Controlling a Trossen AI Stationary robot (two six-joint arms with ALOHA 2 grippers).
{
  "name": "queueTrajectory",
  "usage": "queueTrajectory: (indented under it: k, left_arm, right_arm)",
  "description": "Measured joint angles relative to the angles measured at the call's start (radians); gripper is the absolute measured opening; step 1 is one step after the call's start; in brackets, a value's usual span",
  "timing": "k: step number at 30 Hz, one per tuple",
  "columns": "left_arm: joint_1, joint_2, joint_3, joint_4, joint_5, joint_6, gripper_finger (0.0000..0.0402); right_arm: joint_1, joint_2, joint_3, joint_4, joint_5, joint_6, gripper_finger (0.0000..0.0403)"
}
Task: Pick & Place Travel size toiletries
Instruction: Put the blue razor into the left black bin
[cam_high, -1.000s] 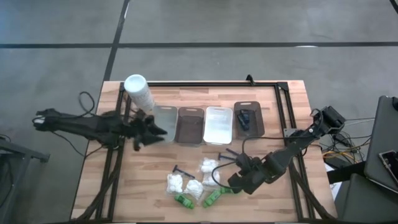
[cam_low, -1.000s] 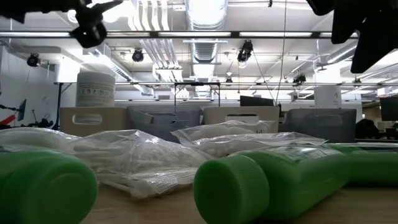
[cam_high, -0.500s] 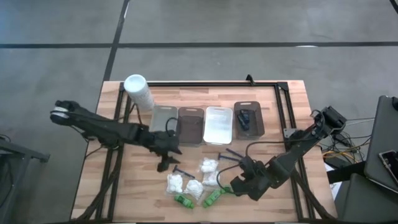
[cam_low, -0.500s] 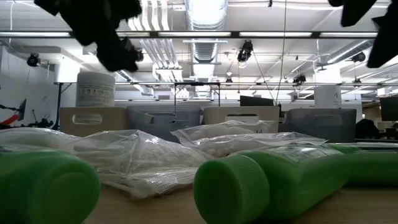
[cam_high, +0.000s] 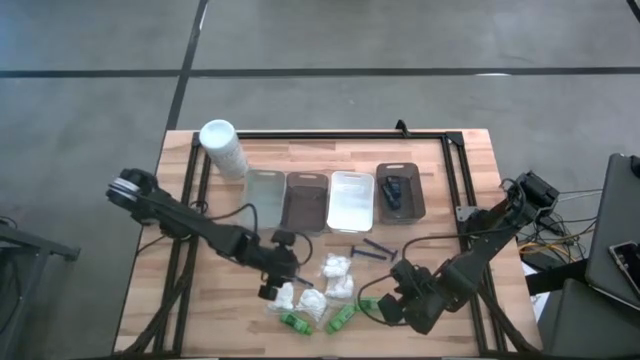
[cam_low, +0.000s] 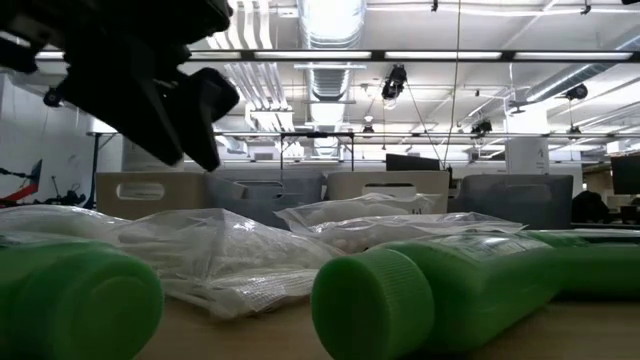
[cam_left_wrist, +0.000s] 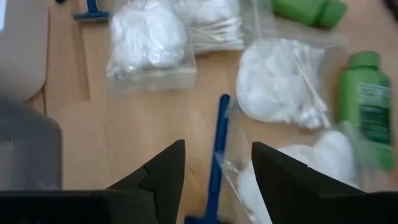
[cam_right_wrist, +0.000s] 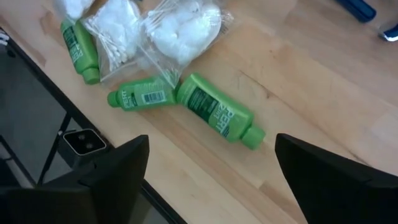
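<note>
Toiletries heaped near the front edge of the pale wooden table (cam_high: 200, 300): smooth bright green bottles (cam_right_wrist: 214, 119) with ribbed caps, lumpy white puffs (cam_left_wrist: 144, 42) sealed in crinkly clear bags, thin blue-handled razors (cam_high: 372, 248) lying flat on the wood

Left gripper (cam_high: 275, 283) low over the pile, fingers (cam_left_wrist: 158, 171) spread apart and gripping nothing; one razor (cam_left_wrist: 216, 158) lying lengthwise right in the gap between them, a bagged puff (cam_left_wrist: 277, 84) just beside it (another bag touching the razor's far side)

Right gripper (cam_high: 385, 308) hovering near the table's front edge, just beside the bottles, fingers (cam_right_wrist: 115, 168) wide apart and empty; two bottles lying on their sides end to end ahead of it, a third (cam_right_wrist: 79, 46) farther off against the puff bags

Behind the pile, a row of four rectangular plastic trays (cam_high: 351, 200), translucent and rounded at the corners, the rightmost one (cam_high: 400, 190) holding small dark items; tall white cylinder (cam_high: 223, 147) upright at the row's left end
</note>
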Motion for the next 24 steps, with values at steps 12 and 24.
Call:
queueTrajectory:
  k: [12, 24]
  left_arm:
    - [-0.003, 0.210, 0.123, 0.012, -0.046, 0.018, 0.0188]
    - [-0.049, 0.233, 0.135, -0.091, -0.064, -0.013, 0.0188]
  right_arm:
    - [0.002, 0.000, 0.000, 0.005, 0.000, 0.000, 0.0355]
    - [0.022, 0.000, 0.000, 0.004, -0.001, 0.011, 0.0316]
